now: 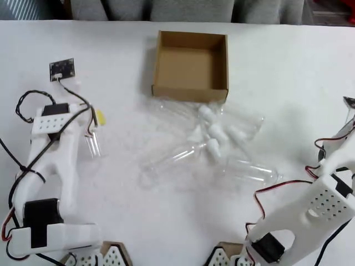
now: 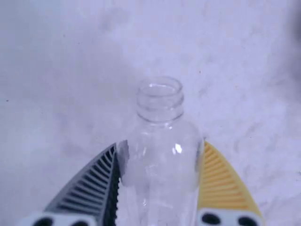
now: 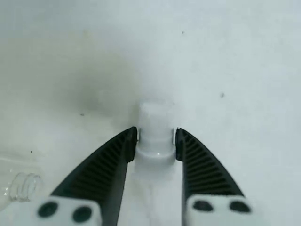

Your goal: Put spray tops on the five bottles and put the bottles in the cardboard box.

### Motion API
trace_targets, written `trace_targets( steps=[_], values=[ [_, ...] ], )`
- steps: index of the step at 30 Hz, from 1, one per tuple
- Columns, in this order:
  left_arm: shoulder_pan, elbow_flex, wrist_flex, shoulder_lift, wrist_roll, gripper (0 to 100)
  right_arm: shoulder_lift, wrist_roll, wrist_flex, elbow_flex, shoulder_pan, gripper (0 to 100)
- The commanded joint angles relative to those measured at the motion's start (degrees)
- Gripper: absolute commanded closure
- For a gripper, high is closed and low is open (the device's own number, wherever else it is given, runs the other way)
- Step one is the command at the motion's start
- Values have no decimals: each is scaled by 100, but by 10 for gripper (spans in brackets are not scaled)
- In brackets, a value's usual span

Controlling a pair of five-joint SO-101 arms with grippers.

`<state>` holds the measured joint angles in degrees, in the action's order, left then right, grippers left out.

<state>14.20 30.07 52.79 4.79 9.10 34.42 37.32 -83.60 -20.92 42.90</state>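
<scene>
Cardboard box (image 1: 191, 66), upper centre, shows bare floor. Left gripper (image 2: 160, 145) clamps a bottle (image 2: 160, 103), base cut off; right gripper (image 3: 155, 130) pinches a spray top (image 3: 155, 115).

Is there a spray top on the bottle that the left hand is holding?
No, the clear bottle gripped by the left hand has an open, bare threaded neck in the left wrist view.

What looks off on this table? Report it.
Nothing stands out. Uncapped clear bottles and white spray tops lie jumbled beside the cardboard box, with no visible damage or spill; the box sits upright.
</scene>
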Motion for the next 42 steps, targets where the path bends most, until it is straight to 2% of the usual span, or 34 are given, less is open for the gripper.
trace_targets(
  steps=[1,13,17,29,31,34,37,42],
  values=[
    [-75,-18,-167,40,-70,976,-66,70,-215,-316,-22,829],
    [-57,-18,-158,48,-70,976,-66,352,-400,-158,110,830],
    [-66,-18,-158,48,-70,976,-92,352,-189,158,57,878],
    [-75,-18,-167,48,-70,976,-101,352,365,475,127,848],
    [-75,-18,-167,48,-70,976,-84,352,365,431,119,873],
    [-66,-18,-167,48,-70,976,-119,352,347,413,119,990],
    [-66,-18,-167,48,-70,976,-242,343,48,202,119,967],
    [-127,0,-149,57,-70,977,-840,316,-1262,-448,92,981]
  ],
)
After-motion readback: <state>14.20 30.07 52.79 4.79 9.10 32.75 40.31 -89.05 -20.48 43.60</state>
